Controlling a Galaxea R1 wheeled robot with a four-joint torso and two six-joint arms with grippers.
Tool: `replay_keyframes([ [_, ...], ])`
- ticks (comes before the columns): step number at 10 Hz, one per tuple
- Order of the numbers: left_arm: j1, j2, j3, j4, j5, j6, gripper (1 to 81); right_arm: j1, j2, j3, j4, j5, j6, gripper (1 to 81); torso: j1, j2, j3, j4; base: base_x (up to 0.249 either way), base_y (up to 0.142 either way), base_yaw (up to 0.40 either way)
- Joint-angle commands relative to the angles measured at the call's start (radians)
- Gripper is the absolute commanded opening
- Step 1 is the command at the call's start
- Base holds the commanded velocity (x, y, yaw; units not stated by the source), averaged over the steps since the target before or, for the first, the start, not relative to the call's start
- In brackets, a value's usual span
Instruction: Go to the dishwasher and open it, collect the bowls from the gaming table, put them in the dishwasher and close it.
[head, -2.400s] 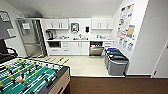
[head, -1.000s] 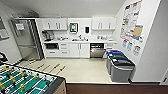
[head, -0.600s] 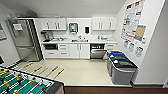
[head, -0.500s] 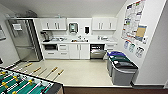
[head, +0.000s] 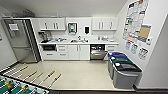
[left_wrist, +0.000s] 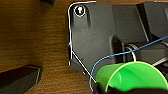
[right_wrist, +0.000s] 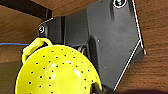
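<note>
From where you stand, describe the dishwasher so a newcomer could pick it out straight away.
Look at the far wall, where a run of white cabinets sits under the counter, right of the tall steel fridge. The dishwasher is under the counter's right part, just left of the blue-lidded bin. Unlike the white doors and drawers beside it, it shows a dark opening above a steel front.

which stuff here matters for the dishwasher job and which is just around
Belongs to the job:
dishwasher, its door looks ajar
green bowl
yellow perforated bowl
foosball table

Just around:
fridge
waste bins
wall posters
</note>
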Motion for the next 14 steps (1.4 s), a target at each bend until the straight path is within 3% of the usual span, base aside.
replay_keyframes([
  [1, -0.048, -0.014, -0.006, 0.011, 0.056, 0.004, 1.0, 0.045, -0.026, 0.009, -0.013, -0.059, -0.004, 1.0, 0.000, 0.000, 0.000, 0.000, 0.205, 0.000, 0.000],
  [6, -0.049, -0.014, -0.006, 0.011, 0.056, 0.004, 1.0, 0.048, -0.024, 0.009, -0.013, -0.061, -0.004, 1.0, 0.000, 0.000, 0.000, 0.000, 0.205, 0.000, 0.000],
  [14, -0.049, -0.014, -0.006, 0.011, 0.056, 0.004, 1.0, 0.045, -0.024, 0.008, -0.013, -0.061, -0.004, 1.0, 0.001, 0.000, 0.000, 0.000, 0.202, -0.057, 0.000],
])
